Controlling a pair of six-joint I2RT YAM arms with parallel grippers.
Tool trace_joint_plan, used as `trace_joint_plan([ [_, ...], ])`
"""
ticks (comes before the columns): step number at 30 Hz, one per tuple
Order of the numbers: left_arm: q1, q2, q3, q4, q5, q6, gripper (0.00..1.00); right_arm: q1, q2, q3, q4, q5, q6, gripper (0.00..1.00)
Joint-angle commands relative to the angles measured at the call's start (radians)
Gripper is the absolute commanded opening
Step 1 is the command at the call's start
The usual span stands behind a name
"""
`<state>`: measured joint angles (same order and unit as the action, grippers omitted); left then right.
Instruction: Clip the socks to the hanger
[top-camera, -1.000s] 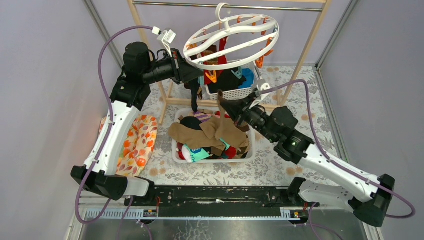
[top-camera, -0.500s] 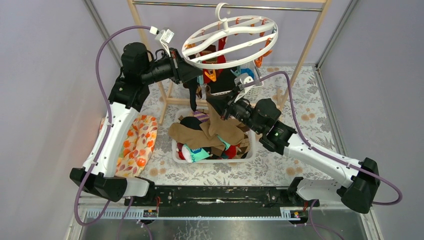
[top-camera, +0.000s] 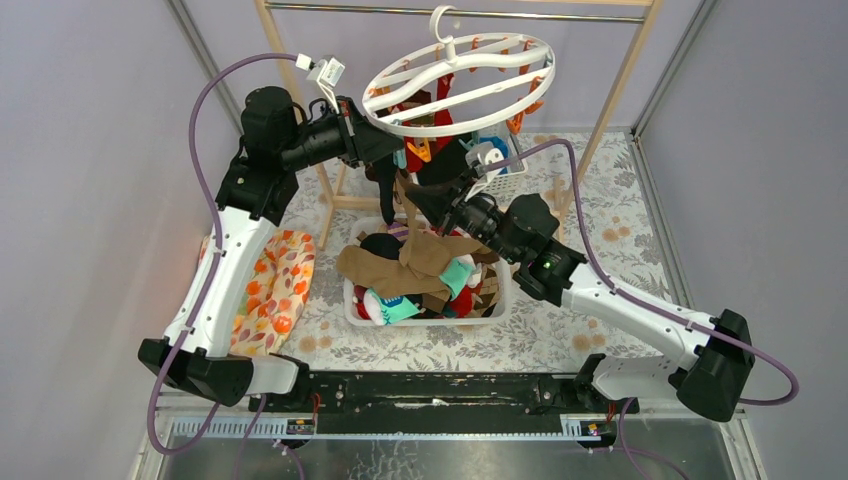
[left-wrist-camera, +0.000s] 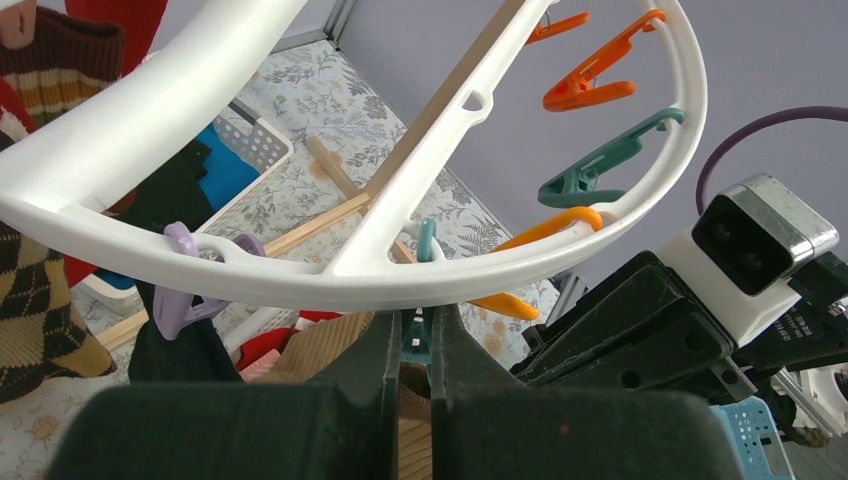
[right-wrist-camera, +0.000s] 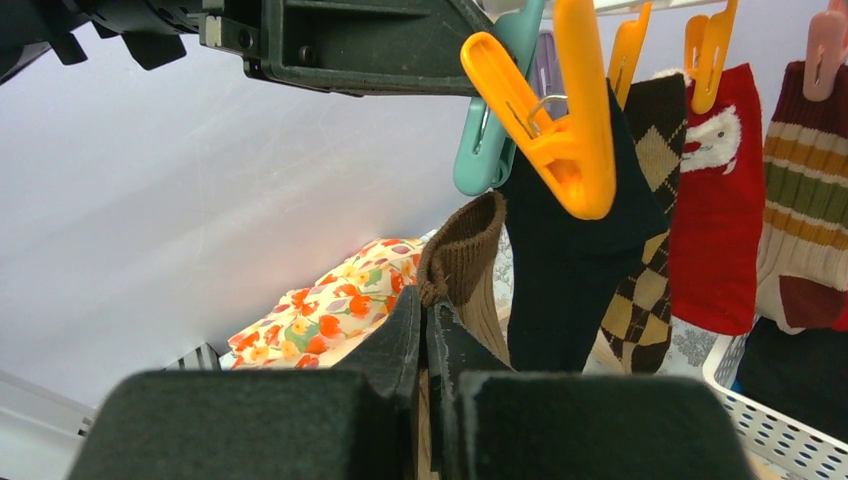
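While four socks already hang from the big round white plastic ring hanger (left-wrist-camera: 150, 110), I judge the job partly done, with most of the pile unclipped. Hung so far are a black sock (right-wrist-camera: 560, 270) under an orange plastic clip (right-wrist-camera: 575, 150), a brown argyle sock (right-wrist-camera: 640, 290), a red sock with a Santa face (right-wrist-camera: 715, 230) and a maroon sock with pale stripes (right-wrist-camera: 805, 200). My right claw (right-wrist-camera: 425, 315) is pressed together on the ribbed cuff of a long tan-brown sock (right-wrist-camera: 462, 245), holding it up just below a teal plastic clip (right-wrist-camera: 478, 150) without touching it. My left claw (left-wrist-camera: 415, 350) is closed on the top of that same teal clip, right under the ring's rim. I cannot tell whether the clip's mouth is spread yet. What I think is left here is to get the cuff into that mouth and let it bite, then go back for more. The near white lattice basket (top-camera: 350, 298) on the flowered table cover holds the rest: a heap of tan-brown fabric (top-camera: 375, 265), a mint-green sock with blue patches (top-camera: 400, 307), something black (top-camera: 380, 245) and bits of red. The held sock trails down into this heap. The rear white lattice basket (left-wrist-camera: 262, 140), under the hanger, holds blue cloth (left-wrist-camera: 222, 170) and black cloth beside it.
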<state>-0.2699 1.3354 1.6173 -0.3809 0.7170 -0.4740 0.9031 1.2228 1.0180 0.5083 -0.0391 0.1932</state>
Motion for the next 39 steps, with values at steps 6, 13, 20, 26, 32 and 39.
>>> trace_joint_plan([
  [6, -0.007, -0.021, -0.014, 0.036, -0.048, -0.021, 0.0, -0.003, 0.015, 0.078, 0.069, -0.003, 0.003, 0.0],
  [13, -0.008, -0.021, -0.015, 0.036, -0.062, -0.024, 0.0, -0.003, 0.014, 0.083, 0.081, 0.019, 0.002, 0.0],
  [20, -0.01, -0.019, -0.014, 0.042, -0.059, -0.034, 0.0, -0.003, 0.012, 0.076, 0.095, 0.034, 0.004, 0.0],
  [26, -0.012, -0.019, -0.012, 0.042, -0.062, -0.032, 0.0, -0.003, 0.004, 0.076, 0.116, 0.092, -0.006, 0.0],
  [32, -0.012, -0.017, -0.011, 0.045, -0.064, -0.034, 0.0, -0.003, 0.014, 0.1, 0.103, 0.101, -0.019, 0.0],
  [39, -0.012, -0.021, -0.008, 0.047, -0.074, -0.021, 0.0, -0.003, 0.015, 0.121, 0.11, 0.111, -0.018, 0.0],
])
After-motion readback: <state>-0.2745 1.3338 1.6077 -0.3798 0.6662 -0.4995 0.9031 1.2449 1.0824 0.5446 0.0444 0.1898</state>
